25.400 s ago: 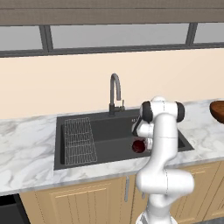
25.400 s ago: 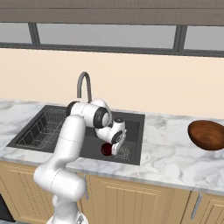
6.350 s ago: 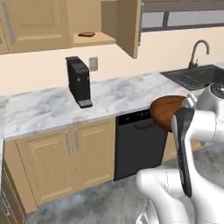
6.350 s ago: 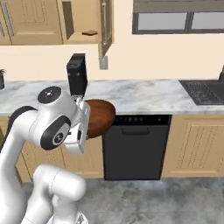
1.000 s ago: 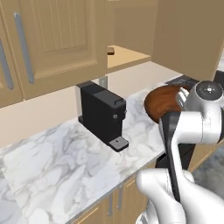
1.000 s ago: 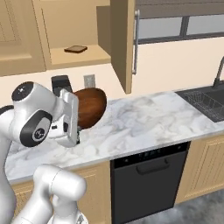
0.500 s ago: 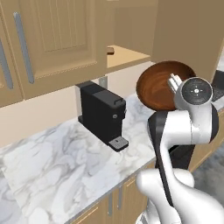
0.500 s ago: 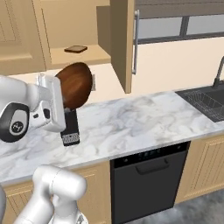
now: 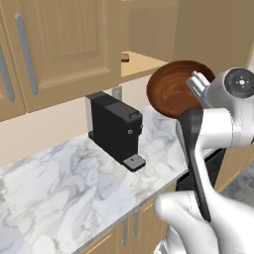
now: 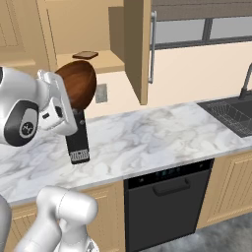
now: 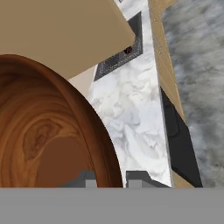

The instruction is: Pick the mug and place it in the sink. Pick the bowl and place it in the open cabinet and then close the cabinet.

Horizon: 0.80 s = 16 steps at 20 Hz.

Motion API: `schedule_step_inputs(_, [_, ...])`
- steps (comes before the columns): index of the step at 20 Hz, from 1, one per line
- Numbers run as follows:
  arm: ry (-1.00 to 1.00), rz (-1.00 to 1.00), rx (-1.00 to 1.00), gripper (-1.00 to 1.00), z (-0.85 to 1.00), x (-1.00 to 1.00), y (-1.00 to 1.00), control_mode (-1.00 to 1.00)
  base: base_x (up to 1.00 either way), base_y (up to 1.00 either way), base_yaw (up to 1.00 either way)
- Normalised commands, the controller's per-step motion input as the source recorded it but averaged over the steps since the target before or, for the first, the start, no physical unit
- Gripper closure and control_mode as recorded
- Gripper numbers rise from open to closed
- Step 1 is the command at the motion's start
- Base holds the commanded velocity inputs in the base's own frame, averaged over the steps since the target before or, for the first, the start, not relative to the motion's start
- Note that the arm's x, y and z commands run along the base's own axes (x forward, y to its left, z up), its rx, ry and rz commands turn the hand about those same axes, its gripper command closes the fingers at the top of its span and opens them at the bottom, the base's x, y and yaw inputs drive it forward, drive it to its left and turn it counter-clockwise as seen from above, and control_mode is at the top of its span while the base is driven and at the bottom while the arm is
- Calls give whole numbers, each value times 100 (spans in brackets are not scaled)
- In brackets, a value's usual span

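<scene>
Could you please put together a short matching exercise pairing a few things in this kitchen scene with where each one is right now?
Things:
1. bowl
2. coffee machine
3. mug
4. cabinet door

Places or states:
A. in the sink
B. standing on the marble counter
C. held up in the gripper, near the cabinet shelf
D. swung open

Pairs: 1-C, 2-B, 3-A, 4-D

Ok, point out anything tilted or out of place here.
The bowl is tipped almost on edge, gripped by its rim in the end effector above the counter. The cabinet door stands open. Nothing spilled.
</scene>
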Motion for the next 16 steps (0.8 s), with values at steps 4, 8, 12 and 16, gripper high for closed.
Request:
schedule_step_inputs(4, [7, 12, 1, 100, 24, 26, 10, -100, 0, 0, 0])
schedule_step_inputs(8, [2, 6, 0, 100, 20, 35, 12, -100, 0, 0, 0])
schedule_step_inputs(12, [0, 0, 4, 100, 9, 24, 0, -100, 0, 0, 0])
schedule_step_inputs(16, [0, 0, 4, 100, 1, 33, 0, -100, 0, 0, 0])
